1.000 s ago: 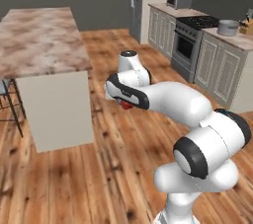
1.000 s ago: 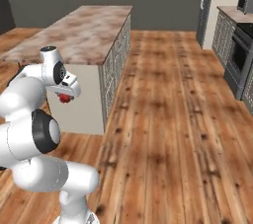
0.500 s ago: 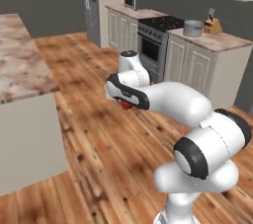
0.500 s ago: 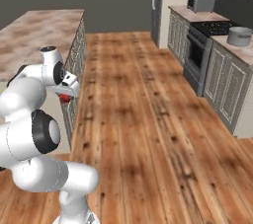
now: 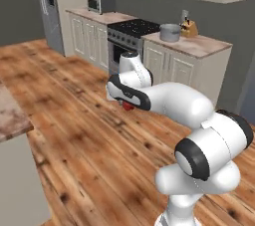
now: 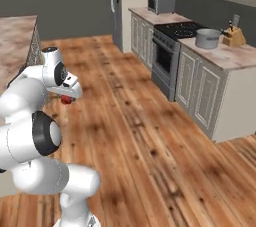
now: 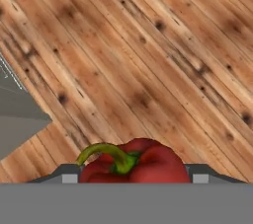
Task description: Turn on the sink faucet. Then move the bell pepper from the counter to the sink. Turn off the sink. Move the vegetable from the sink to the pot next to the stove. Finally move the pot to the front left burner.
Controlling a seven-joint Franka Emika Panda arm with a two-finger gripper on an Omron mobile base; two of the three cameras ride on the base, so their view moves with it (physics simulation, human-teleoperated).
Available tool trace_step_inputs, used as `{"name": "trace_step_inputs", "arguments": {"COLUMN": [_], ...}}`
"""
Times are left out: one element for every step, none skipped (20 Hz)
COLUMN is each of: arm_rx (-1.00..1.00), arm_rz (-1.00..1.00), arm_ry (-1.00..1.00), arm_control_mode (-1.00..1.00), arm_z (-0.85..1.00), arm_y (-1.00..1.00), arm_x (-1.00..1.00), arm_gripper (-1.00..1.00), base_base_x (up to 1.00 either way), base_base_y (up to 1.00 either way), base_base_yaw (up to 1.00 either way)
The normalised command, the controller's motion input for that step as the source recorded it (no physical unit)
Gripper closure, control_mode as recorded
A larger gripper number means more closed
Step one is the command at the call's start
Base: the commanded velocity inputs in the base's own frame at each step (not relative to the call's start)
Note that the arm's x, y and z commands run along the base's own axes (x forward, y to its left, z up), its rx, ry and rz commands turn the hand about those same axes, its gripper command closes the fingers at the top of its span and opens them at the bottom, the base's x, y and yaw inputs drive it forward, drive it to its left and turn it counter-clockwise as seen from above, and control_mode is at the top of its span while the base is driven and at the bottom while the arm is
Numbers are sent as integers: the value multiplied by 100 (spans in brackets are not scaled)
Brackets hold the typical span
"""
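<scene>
Wide wooden floor [image 5: 74, 135]; beige counter [image 6: 225, 53] beyond.

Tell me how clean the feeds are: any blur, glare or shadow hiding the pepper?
Hand view: sharp, bell pepper evenly lit, its lower part hidden by the gripper's grey body. Left base view: soft, pepper a small red patch shaded under the arm. Right base view: no glare, pot readable.

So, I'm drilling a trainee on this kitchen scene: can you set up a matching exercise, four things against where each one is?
Things:
1. bell pepper
2. pot
3. microwave
4. knife block

Places:
A. counter past the stove, by the fridge
B. between the pincer's tips
C. counter just beside the stove
D. near the wall, behind the pot

Pairs: 1-B, 2-C, 3-A, 4-D
</scene>
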Motion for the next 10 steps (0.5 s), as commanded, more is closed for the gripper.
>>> {"name": "trace_step_inputs", "arguments": {"arm_rx": [0, 0, 0, 0, 0, 0, 0, 0, 0, 0], "arm_rz": [0, 0, 0, 0, 0, 0, 0, 0, 0, 0], "arm_ry": [0, 0, 0, 0, 0, 0, 0, 0, 0, 0], "arm_control_mode": [100, 100, 100, 100, 100, 100, 100, 100, 100, 100], "arm_z": [0, 0, 0, 0, 0, 0, 0, 0, 0, 0], "arm_y": [0, 0, 0, 0, 0, 0, 0, 0, 0, 0], "arm_x": [0, 0, 0, 0, 0, 0, 0, 0, 0, 0], "arm_gripper": [100, 100, 100, 100, 100, 100, 100, 100, 100, 100], "base_base_x": [98, 99, 98, 92, 92, 92, 92, 91, 88, 86], "base_base_y": [-2, -4, -9, -17, -16, -14, -16, -19, -24, -22], "base_base_yaw": [-36, -36, -36, -35, -35, -35, -35, -35, -35, -35]}}
